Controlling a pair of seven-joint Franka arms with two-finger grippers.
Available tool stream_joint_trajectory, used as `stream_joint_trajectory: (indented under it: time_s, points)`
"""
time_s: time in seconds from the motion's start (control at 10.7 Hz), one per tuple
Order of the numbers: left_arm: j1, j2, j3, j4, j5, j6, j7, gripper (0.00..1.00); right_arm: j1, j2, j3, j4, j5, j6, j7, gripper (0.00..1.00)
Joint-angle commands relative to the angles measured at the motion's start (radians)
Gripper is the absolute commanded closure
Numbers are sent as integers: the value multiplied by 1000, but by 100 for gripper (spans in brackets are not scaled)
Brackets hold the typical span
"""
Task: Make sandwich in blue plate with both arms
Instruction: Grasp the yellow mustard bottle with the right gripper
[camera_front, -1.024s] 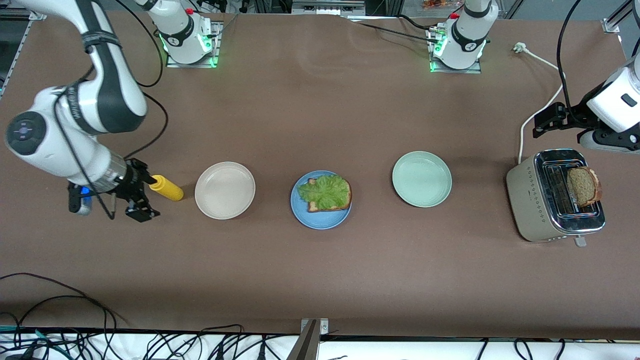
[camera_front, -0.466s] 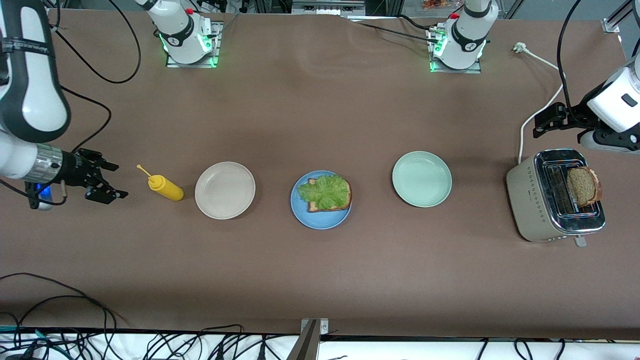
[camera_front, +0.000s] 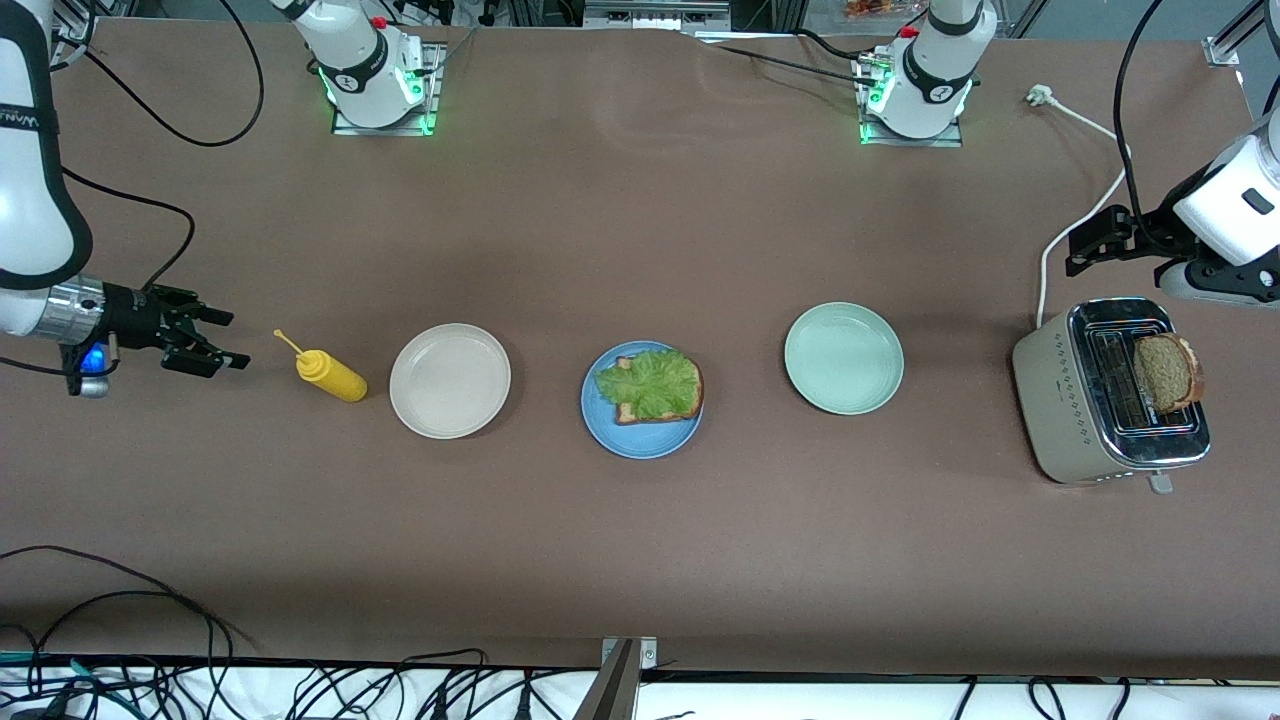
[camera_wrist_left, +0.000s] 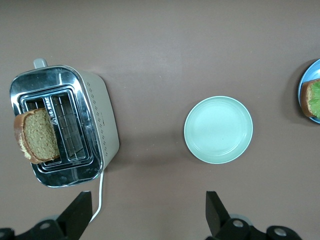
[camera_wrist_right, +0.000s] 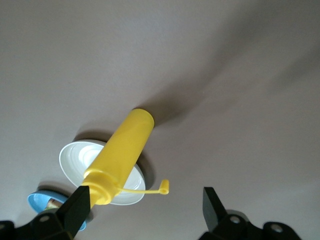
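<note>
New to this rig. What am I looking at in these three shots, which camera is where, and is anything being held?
Two white robot arms are bolted along one edge of a brown table. The wide shot comes from a high camera facing them. The other two come from cameras on each arm's wrist, looking down past its own gripper.

In a row on the table: a yellow squeeze bottle, a beige plate, a blue plate carrying a bread slice topped with lettuce, a pale green plate, and a toaster with a second bread slice sticking out of a slot.

Nothing is held. The right gripper is open beside the bottle. The left gripper is open over the table by the toaster.
</note>
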Motion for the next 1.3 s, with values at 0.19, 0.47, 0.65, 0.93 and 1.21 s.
stream_joint_trajectory:
  time_s: [0.19,0.47,0.65,0.93,1.21]
  points:
    - [4,-8,-4,-3,6,13,21,0,-55,147,0,-17,255,28,-44,0]
    - [3,-8,-4,-3,6,13,21,0,-93,215,0,-16,339,48,-35,0]
    - [3,-6,-4,-2,6,13,21,0,-93,223,4,-21,342,39,-24,0]
    - [6,-2,-4,0,3,13,21,0,-92,243,69,-21,409,48,40,0]
    - [6,-2,2,0,3,13,21,0,-89,253,98,-18,453,75,48,0]
